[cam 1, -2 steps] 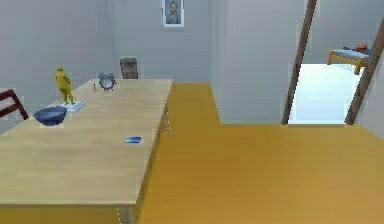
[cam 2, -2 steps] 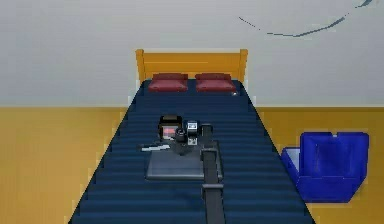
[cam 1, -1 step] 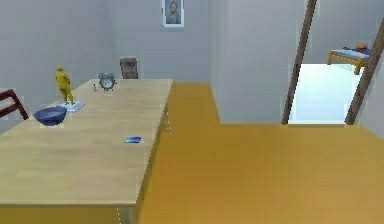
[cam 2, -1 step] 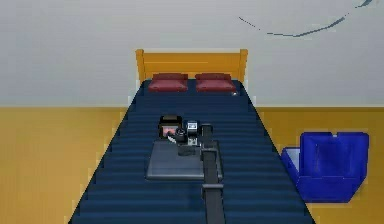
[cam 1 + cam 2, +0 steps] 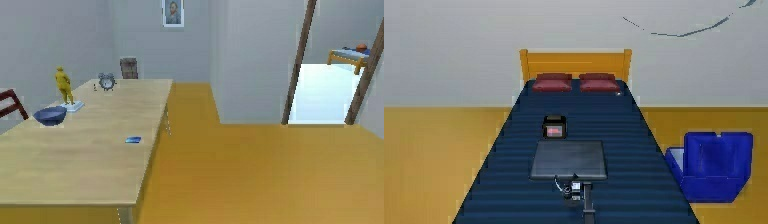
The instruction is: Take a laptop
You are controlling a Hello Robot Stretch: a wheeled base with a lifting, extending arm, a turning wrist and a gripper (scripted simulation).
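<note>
Arm side view: laptop [image 5: 569,160] on bed [image 5: 629,150], jaws at its near edge; their state, cannot tell. Forward view: table [image 5: 90,155], bowl [image 5: 50,116].

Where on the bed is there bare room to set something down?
The bed is bare between the red pillows and the small dark box, and along both long sides. The middle of the near end is crowded: the laptop lies there, with the gripper by its near edge.

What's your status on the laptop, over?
Gripper by laptop, cannot tell if it holds anything. Laptop lies flat on bed. Small dark box beyond it, not in the way.
</note>
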